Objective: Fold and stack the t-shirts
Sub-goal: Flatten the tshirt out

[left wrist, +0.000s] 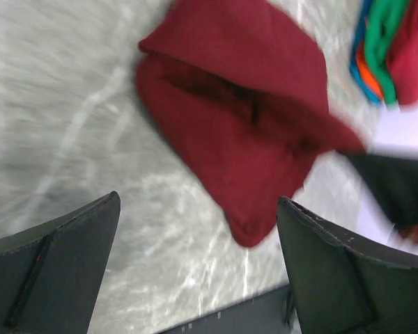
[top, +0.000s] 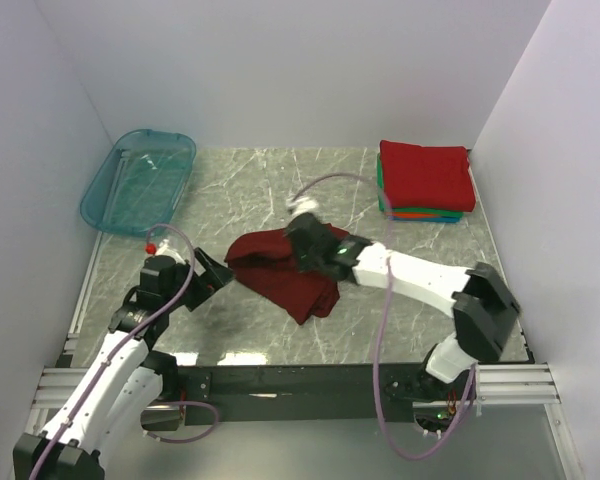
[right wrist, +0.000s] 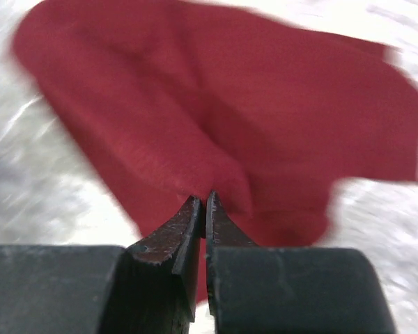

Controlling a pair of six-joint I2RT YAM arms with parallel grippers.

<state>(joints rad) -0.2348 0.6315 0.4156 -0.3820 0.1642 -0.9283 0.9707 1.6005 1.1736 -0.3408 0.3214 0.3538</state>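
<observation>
A dark maroon t-shirt lies crumpled and partly folded on the marble table, near its middle. My right gripper is raised above the shirt's right part. In the right wrist view its jaws are pinched together on a ridge of the maroon cloth. My left gripper hovers just left of the shirt, wide open and empty, with the shirt's corner between and beyond its fingertips. A folded stack of t-shirts with a bright red one on top sits at the back right.
A translucent teal tub leans at the back left corner. White walls close in the table on three sides. The stack's green, orange and blue edges show in the left wrist view, with the right arm dark at the right.
</observation>
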